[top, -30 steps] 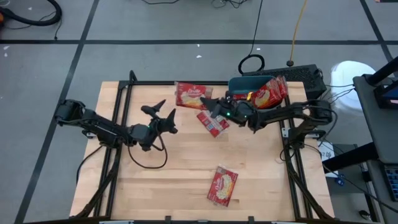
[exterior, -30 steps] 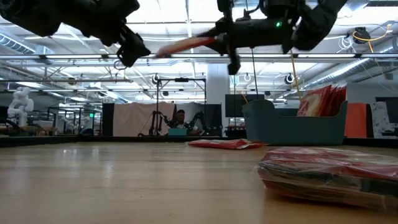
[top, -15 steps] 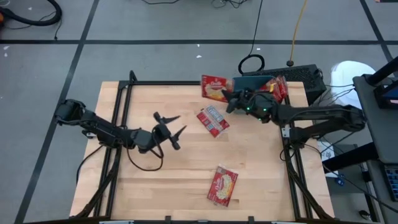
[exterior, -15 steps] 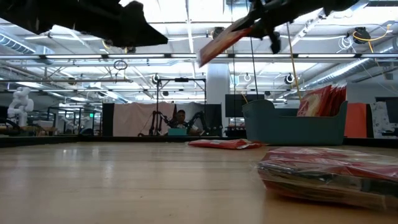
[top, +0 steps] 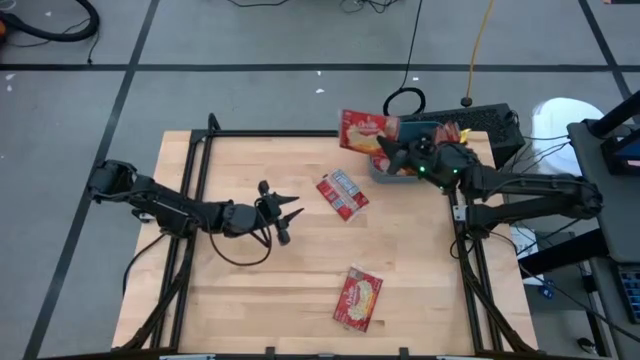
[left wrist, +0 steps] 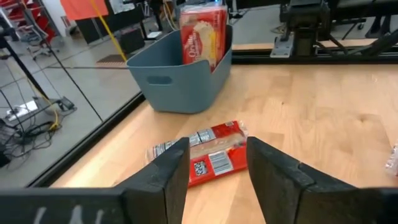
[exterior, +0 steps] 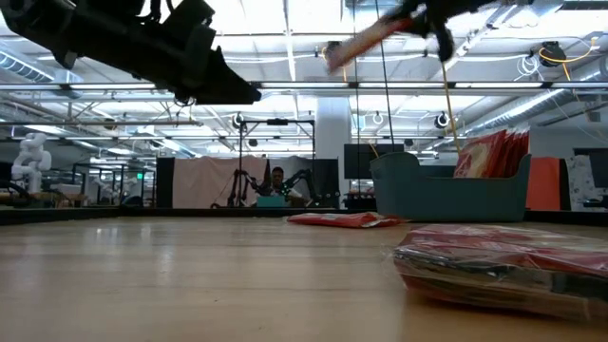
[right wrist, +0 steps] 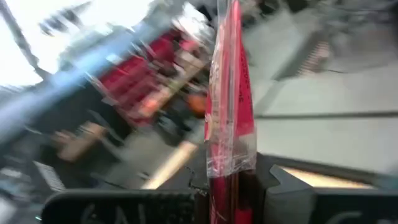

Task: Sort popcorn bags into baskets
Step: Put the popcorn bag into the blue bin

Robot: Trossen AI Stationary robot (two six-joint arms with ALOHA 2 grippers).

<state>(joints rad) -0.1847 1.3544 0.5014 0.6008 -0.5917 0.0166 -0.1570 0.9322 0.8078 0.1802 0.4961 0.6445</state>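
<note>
One red popcorn bag [top: 362, 130] hangs in the air beside the teal basket [top: 412, 128] at the table's far right, with my right gripper [top: 390, 152] shut on it. More red bags [top: 452, 136] stand in the basket. Two bags lie flat on the table, one at mid table [top: 343, 193] and one near the front [top: 358, 297]. My left gripper [top: 286, 221] hovers open left of the middle bag [left wrist: 199, 152], which lies beyond its fingertips, and it has nothing between its fingers. My right gripper pinches the bag's edge [right wrist: 227, 163] between its two fingers, and its wrist view shows the bag edge-on. The fingers come about level from the table's right. The bag [exterior: 366, 43] is lifted clear and tilted, stretching away from the fingers toward the left.
Black frame rails run along the table's left [top: 190, 190] and right [top: 470, 250] sides. A black box [top: 490, 122] and cables sit behind the basket. Bare wood lies between the two loose bags and toward the near left.
My right gripper has carried its bag up and toward the table's far right, from over the far middle to beside the basket. My left gripper has rolled and dipped a little toward the middle bag, and its fingers have drawn closer together while staying apart.
</note>
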